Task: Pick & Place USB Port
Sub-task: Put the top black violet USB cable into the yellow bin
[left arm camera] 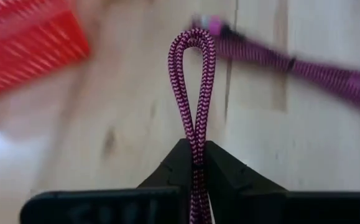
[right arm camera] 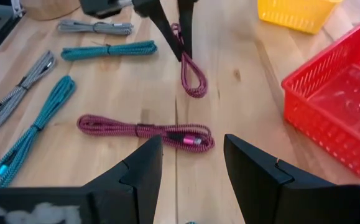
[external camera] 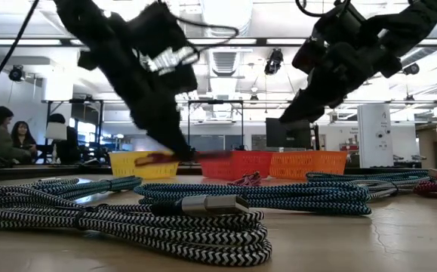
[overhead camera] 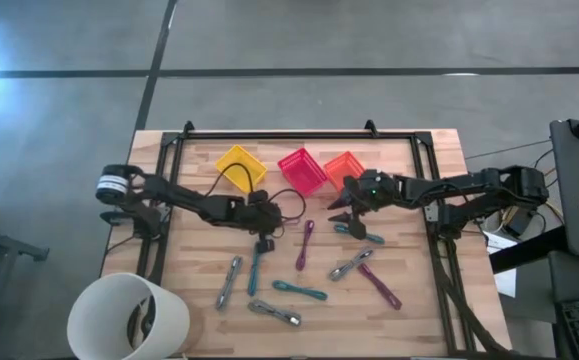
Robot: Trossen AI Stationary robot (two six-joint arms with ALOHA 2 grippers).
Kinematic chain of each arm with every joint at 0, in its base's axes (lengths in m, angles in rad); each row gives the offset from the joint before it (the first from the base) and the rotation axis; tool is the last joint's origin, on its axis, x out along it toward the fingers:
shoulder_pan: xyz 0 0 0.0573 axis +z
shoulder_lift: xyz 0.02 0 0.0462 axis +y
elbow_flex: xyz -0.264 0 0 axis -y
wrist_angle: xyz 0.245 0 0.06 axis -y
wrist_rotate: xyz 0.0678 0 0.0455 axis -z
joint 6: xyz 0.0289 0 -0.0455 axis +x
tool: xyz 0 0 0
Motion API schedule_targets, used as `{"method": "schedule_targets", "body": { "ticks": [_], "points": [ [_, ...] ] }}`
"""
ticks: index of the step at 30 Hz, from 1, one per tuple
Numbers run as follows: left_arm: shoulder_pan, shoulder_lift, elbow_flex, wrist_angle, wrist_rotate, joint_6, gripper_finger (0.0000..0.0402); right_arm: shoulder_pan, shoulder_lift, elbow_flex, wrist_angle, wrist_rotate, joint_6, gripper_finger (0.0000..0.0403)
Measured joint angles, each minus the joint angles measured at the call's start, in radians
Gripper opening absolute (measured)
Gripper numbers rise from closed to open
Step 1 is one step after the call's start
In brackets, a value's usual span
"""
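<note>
Several braided USB cables, magenta, teal and grey, lie folded on the wooden table. My left gripper (overhead camera: 265,240) is left of the table's middle, shut on a folded magenta cable (left arm camera: 193,81). Its loop sticks out past the fingertips. A second magenta cable (right arm camera: 145,130) lies flat just beyond it. My right gripper (overhead camera: 341,210) hovers open right of the middle, near the orange basket (overhead camera: 345,167), with nothing between its fingers (right arm camera: 136,174). My left gripper pinches the magenta cable's two side-by-side strands (left arm camera: 196,146) between its two fingers, behind the looped end (right arm camera: 195,87). The fingers slant down from the table's left and lie along the cable. The loop points forward and down; I cannot tell whether it touches the table.
Yellow (overhead camera: 241,165), pink (overhead camera: 302,170) and orange baskets stand in a row at the far side. Teal (overhead camera: 256,270) and grey (overhead camera: 231,283) cables lie toward the near edge. A white bucket (overhead camera: 129,315) stands at the near left corner. People sit in the room behind.
</note>
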Motion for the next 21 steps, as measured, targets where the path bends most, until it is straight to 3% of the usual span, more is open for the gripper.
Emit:
{"method": "schedule_targets", "body": {
  "ticks": [8,12,16,21],
  "points": [
    [0.010,-0.191,0.012,-0.060,-0.182,0.006,0.0013,0.002,-0.001,0.011,-0.001,-0.001,-0.010,0.0158],
    [0.030,-0.286,0.012,-0.157,-0.288,0.183,0.0019,0.002,-0.002,0.011,-0.002,-0.001,-0.029,0.0150],
    [0.092,-0.347,0.014,-0.234,-0.293,0.256,0.0021,0.002,-0.001,0.012,-0.002,-0.001,-0.055,0.0144],
    [0.204,-0.353,0.018,-0.306,-0.286,0.119,0.0020,0.002,0.000,0.020,0.012,-0.002,-0.074,0.0139]
  ]
}}
